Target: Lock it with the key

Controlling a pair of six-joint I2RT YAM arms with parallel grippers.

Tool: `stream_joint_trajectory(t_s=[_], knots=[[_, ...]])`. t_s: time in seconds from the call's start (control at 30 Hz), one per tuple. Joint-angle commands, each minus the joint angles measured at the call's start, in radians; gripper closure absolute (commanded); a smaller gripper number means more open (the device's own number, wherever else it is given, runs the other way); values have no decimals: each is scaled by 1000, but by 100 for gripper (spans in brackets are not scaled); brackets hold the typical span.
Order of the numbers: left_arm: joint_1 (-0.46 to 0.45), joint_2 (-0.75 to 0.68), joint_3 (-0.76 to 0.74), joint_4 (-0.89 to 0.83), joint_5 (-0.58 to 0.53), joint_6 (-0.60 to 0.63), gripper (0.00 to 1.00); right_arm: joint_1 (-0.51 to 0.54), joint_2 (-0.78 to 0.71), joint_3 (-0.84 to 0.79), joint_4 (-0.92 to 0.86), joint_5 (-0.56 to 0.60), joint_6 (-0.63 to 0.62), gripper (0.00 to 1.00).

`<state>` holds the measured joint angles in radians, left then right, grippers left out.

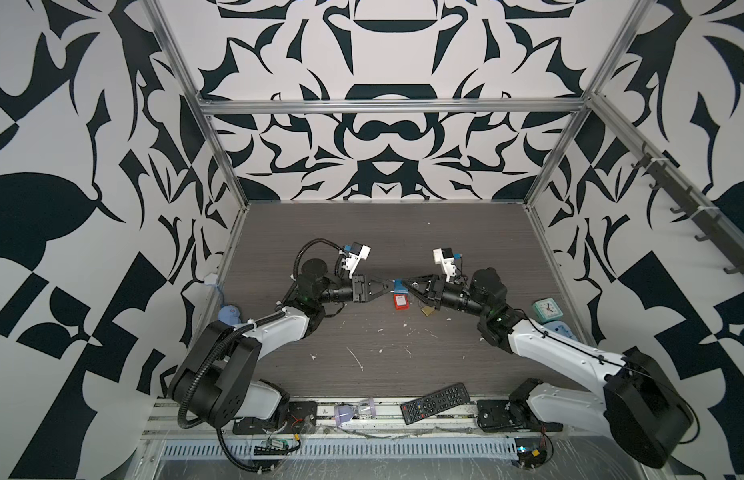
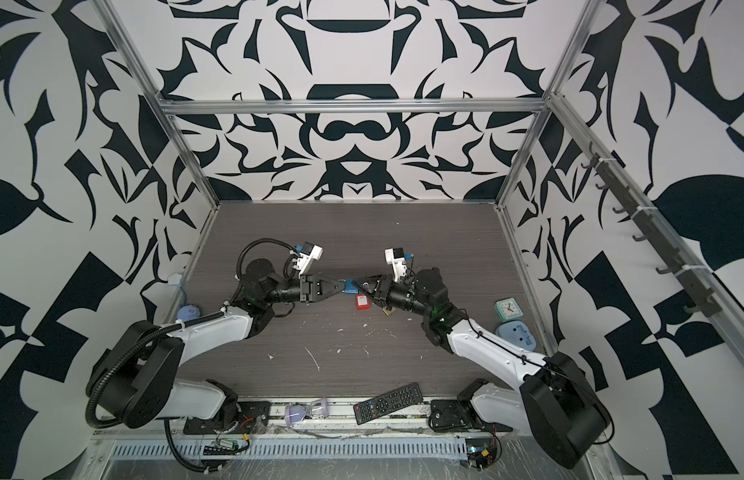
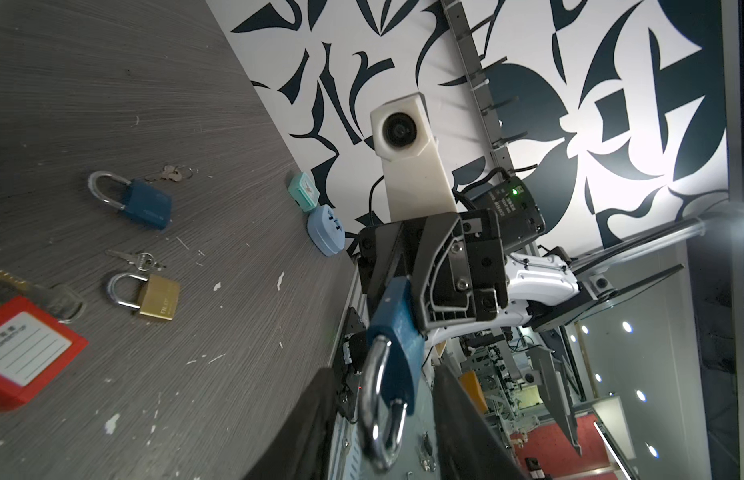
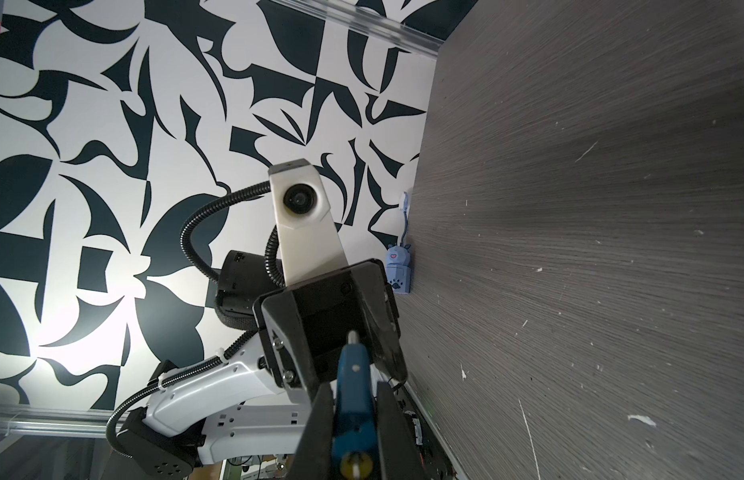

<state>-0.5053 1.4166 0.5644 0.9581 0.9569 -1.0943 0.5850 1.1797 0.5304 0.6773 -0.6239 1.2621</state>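
My right hand [image 4: 356, 392] clamps the blue padlock [image 3: 397, 328]; my left hand [image 1: 388, 286], half-open, straddles its shackle [image 3: 368, 415]: close on it, then let go with the right.

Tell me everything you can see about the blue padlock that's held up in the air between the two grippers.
The blue padlock has a blue, plastic-looking body, a shiny metal shackle and a brass-coloured round keyhole face. The right gripper clamps its body, holding it roughly level above the table, shackle toward the left gripper, whose fingers flank the shackle without clearly touching. Whether it is latched is unclear.
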Motion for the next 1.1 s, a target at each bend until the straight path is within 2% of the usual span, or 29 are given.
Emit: stream_joint_trajectory(t_s=[0.0,0.13,0.47,0.6,0.7,0.73,0.77,0.83,0.9,1.07], knots=[[-10,26,23,118,18,-58,62,8,-3,49,92,-2,5,100],[-16,60,27,192,25,-102,69,10,-2,45,90,4,2,100],[-44,112,36,252,28,-131,74,18,11,46,91,4,-6,100],[-50,121,46,266,38,-142,85,22,16,46,92,4,-9,100],[-51,127,46,262,37,-142,100,21,15,46,66,8,-22,100],[-48,128,53,242,39,-138,100,20,13,47,52,12,-26,100],[-44,128,59,219,41,-133,100,19,8,47,33,13,-33,96],[-31,128,65,193,47,-115,100,5,-23,54,-66,21,-74,77],[-12,122,60,198,51,-105,100,-12,-73,42,-160,47,-109,65],[18,117,52,209,76,-103,100,-56,-213,26,-325,64,-168,53]])
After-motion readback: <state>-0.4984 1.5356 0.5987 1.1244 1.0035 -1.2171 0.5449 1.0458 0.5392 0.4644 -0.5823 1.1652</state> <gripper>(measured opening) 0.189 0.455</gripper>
